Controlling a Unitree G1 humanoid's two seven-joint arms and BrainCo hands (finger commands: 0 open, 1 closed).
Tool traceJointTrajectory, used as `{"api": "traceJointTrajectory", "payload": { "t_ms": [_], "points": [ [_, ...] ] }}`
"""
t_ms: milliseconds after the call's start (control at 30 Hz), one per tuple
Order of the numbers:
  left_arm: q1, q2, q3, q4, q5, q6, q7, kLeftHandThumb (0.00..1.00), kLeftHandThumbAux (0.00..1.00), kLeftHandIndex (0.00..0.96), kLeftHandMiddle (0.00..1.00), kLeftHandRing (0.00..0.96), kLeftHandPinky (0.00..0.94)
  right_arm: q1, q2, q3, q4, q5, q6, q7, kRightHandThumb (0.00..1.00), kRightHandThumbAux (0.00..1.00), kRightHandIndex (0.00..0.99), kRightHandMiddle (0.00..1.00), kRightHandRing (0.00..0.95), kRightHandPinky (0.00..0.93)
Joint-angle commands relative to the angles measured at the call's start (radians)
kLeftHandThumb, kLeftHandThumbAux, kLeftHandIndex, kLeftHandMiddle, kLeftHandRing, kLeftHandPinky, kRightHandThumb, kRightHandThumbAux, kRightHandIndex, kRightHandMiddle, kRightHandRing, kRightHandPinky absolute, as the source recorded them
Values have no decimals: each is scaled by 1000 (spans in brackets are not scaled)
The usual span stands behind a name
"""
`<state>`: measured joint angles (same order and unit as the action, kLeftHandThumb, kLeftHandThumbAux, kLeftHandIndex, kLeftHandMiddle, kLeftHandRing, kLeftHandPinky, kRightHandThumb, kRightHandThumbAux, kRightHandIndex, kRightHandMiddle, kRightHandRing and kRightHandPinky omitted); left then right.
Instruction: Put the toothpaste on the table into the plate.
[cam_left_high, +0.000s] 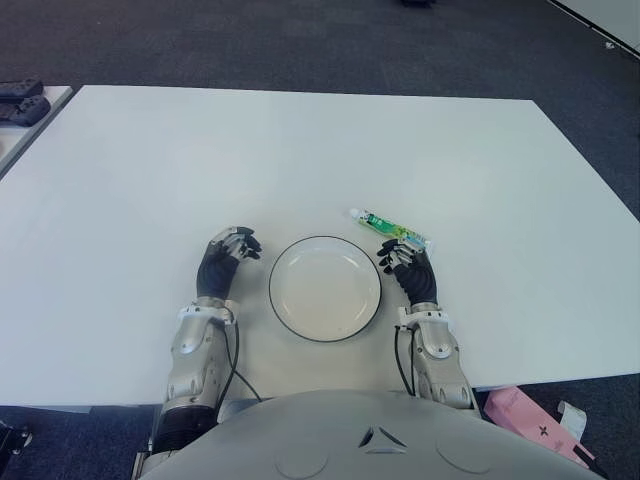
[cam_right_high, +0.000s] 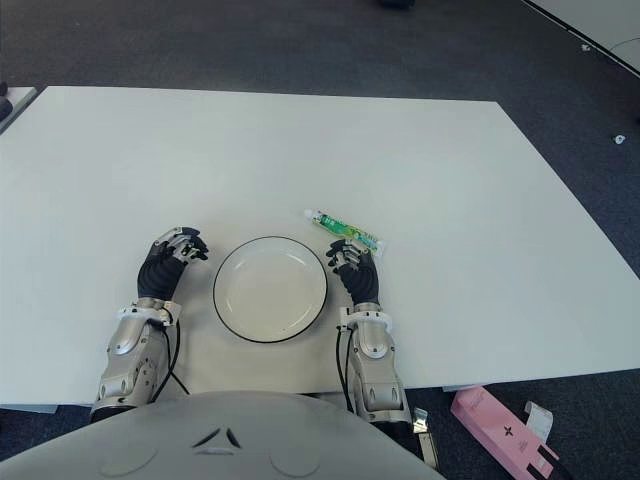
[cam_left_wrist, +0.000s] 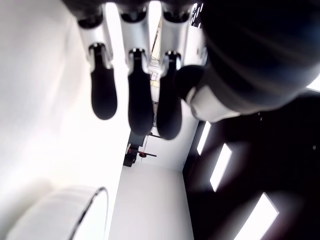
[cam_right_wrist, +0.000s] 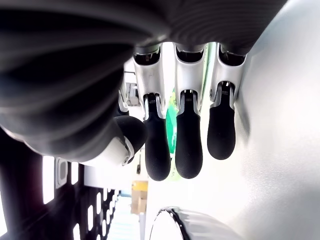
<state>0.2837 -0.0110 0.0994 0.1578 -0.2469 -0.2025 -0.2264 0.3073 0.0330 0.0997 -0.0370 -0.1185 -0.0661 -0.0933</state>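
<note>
The toothpaste (cam_left_high: 392, 228) is a green and white tube lying flat on the white table (cam_left_high: 300, 150), just right of and beyond the plate. The round white plate (cam_left_high: 275, 290) has a dark rim, sits near the table's front edge and holds nothing. My right hand (cam_left_high: 400, 256) is just right of the plate, its fingertips at the near side of the tube. In the right wrist view its fingers (cam_right_wrist: 189, 150) hang relaxed and grasp nothing, with the green toothpaste (cam_right_wrist: 171, 127) behind them. My left hand (cam_left_high: 233, 246) shows left of the plate with loosely bent fingers (cam_left_wrist: 140, 102) that hold nothing.
A pink box (cam_left_high: 523, 412) lies on the dark floor off the table's front right corner. Black controllers (cam_left_high: 20, 100) sit on a second table at the far left. Wide bare tabletop stretches beyond the toothpaste.
</note>
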Motion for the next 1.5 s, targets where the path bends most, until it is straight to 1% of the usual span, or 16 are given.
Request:
{"api": "traceJointTrajectory", "payload": {
  "t_ms": [33, 233, 567, 700, 833, 933, 1033, 1133, 1167, 1200, 1267, 1333, 1367, 1400, 1433, 1500],
  "points": [
    [26, 2, -4, 46, 12, 46, 7, 714, 717, 436, 555, 541, 526, 8, 3, -2, 12, -2, 22, -5, 709, 726, 431, 531, 547, 555],
    [25, 3, -5, 48, 19, 43, 10, 715, 716, 436, 553, 539, 519, 4, -1, -1, 26, -5, -11, -5, 709, 726, 431, 531, 546, 548],
    [28, 3, -6, 42, 17, 42, 8, 714, 717, 436, 549, 534, 522, -7, -6, 0, 65, -23, -101, -19, 710, 728, 430, 531, 550, 569],
    [28, 4, -8, 44, 24, 40, 10, 714, 716, 436, 556, 541, 528, -15, -8, -6, 104, -48, -194, -55, 710, 728, 430, 531, 552, 570],
    [28, 2, -7, 44, 21, 40, 6, 714, 716, 437, 555, 538, 516, -17, -11, -3, 135, -100, -289, -113, 710, 728, 430, 531, 553, 567],
    [29, 3, -8, 44, 21, 35, 2, 713, 717, 436, 553, 537, 518, -30, -14, -2, 161, -171, -377, -191, 710, 727, 430, 527, 551, 560],
    [31, 3, -9, 41, 23, 36, 4, 712, 717, 436, 554, 538, 520, -43, -24, -1, 179, -238, -427, -253, 709, 728, 428, 517, 529, 508],
    [33, 2, -8, 36, 20, 45, 7, 713, 717, 436, 555, 541, 525, -50, -38, 0, 183, -270, -435, -272, 706, 727, 422, 463, 451, 431],
    [34, 1, -8, 34, 20, 47, 8, 713, 717, 436, 555, 541, 526, -51, -42, 0, 184, -276, -437, -275, 703, 727, 417, 414, 396, 385],
    [35, 0, -8, 32, 21, 51, 13, 713, 717, 436, 555, 541, 526, -59, -57, -4, 191, -292, -439, -282, 702, 727, 416, 396, 377, 368],
    [36, -2, -8, 28, 23, 56, 19, 714, 717, 436, 555, 542, 526, -73, -80, -8, 199, -326, -438, -297, 696, 727, 409, 285, 274, 276],
    [37, -5, -9, 24, 27, 60, 27, 714, 717, 436, 555, 542, 526, -97, -111, -10, 215, -373, -434, -317, 693, 727, 406, 231, 230, 235],
    [37, -6, -9, 23, 29, 62, 30, 714, 717, 436, 554, 541, 524, -110, -127, -11, 226, -395, -433, -327, 624, 700, 303, 188, 190, 196],
    [37, -7, -9, 21, 31, 63, 34, 715, 717, 436, 554, 540, 523, -123, -145, -10, 228, -422, -430, -336, 597, 691, 266, 173, 175, 182],
    [37, -8, -9, 20, 33, 64, 36, 715, 717, 436, 553, 539, 522, -131, -157, -9, 229, -440, -428, -343, 566, 657, 195, 133, 137, 145],
    [37, -9, -9, 18, 32, 67, 37, 715, 717, 436, 552, 538, 521, -141, -171, -6, 229, -464, -421, -355, 537, 612, 113, 84, 91, 101]
  ]
}}
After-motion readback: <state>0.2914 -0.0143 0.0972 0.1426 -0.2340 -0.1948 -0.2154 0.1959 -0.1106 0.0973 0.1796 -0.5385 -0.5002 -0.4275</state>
